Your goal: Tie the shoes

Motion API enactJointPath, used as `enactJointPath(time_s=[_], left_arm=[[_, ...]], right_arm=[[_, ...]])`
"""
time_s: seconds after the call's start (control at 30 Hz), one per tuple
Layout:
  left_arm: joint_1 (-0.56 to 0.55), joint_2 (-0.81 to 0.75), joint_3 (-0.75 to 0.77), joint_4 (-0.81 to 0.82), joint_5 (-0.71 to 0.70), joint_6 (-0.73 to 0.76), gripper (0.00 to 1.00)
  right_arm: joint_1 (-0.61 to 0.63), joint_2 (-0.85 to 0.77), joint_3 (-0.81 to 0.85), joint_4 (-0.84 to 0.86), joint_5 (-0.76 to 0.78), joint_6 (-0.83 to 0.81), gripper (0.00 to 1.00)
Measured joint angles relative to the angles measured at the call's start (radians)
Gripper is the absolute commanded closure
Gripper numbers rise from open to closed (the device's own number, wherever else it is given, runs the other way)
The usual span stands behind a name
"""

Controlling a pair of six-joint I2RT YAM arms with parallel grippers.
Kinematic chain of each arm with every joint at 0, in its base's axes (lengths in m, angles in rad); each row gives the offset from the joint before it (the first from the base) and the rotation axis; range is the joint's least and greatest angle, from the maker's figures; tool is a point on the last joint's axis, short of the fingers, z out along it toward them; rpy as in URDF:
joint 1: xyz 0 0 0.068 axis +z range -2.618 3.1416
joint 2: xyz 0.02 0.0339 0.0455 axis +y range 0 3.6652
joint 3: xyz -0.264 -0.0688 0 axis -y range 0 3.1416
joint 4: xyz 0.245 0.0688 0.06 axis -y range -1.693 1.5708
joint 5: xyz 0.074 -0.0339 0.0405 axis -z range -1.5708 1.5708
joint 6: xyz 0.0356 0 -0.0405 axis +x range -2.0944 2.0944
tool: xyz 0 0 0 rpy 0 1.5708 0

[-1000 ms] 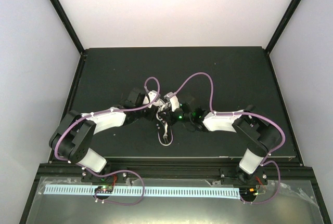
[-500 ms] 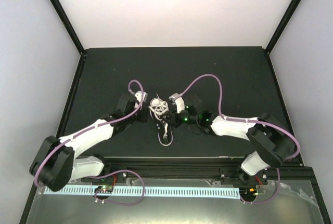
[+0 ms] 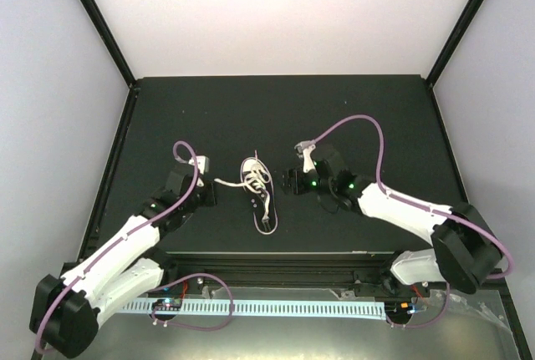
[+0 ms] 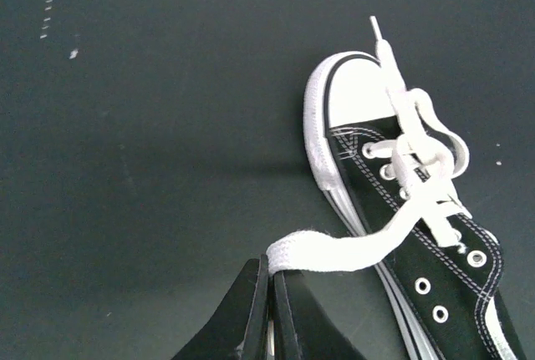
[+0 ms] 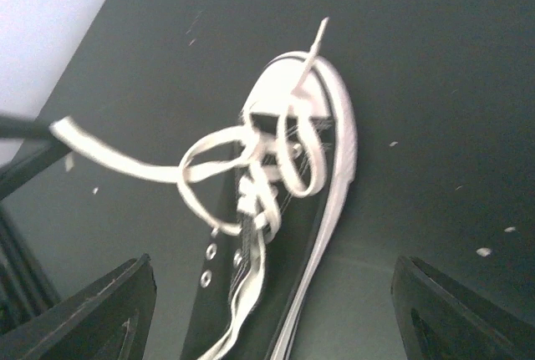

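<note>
The black shoe (image 3: 261, 206) with its white toe cap (image 4: 355, 84) lies mid-table, toe pointing away from the arms. Its white laces (image 5: 242, 159) form loose loops over the tongue. My left gripper (image 3: 207, 186) sits left of the shoe, shut on one lace end (image 4: 334, 251), which stretches from the shoe to its fingertips (image 4: 257, 293). My right gripper (image 3: 290, 183) hovers just right of the shoe, open, with nothing between its fingers (image 5: 100, 310). The shoe (image 5: 284, 226) lies below the gap, untouched.
A black mat (image 3: 376, 118) covers the table, bordered by a black frame rail (image 3: 284, 260) at the near edge and corner posts (image 3: 96, 17). White walls enclose the back and sides.
Both arms have drawn away from the shoe. The right gripper opened, let go of the laces and backed off right. The left gripper pulled its lace end out to the left.
</note>
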Motion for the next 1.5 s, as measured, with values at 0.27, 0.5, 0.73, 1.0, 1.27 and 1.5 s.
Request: enactJointPath(time_s=[0.27, 0.5, 0.73, 1.0, 1.27, 1.5], left_arm=[[0.030, -0.097, -0.027, -0.088, -0.010, -0.040, 0.98], [0.037, -0.101, -0.035, -0.102, 0.035, -0.040, 0.98], [0.037, -0.108, -0.035, -0.099, 0.080, -0.041, 0.98], [0.037, -0.108, -0.035, -0.097, 0.109, -0.040, 0.99], [0.040, -0.108, -0.048, -0.090, 0.112, -0.051, 0.98], [0.106, -0.109, -0.065, -0.085, 0.082, -0.074, 0.98]], right_arm=[[-0.036, 0.289, 0.329, -0.147, 0.019, -0.014, 0.29], [-0.036, 0.548, 0.577, -0.237, -0.001, -0.043, 0.39], [-0.036, 0.729, 0.756, -0.308, -0.046, -0.042, 0.57], [-0.036, 0.794, 0.818, -0.344, -0.071, -0.015, 0.92], [-0.047, 0.727, 0.732, -0.325, -0.040, -0.002, 0.98], [-0.208, 0.351, 0.495, -0.281, 0.017, 0.002, 0.98]])
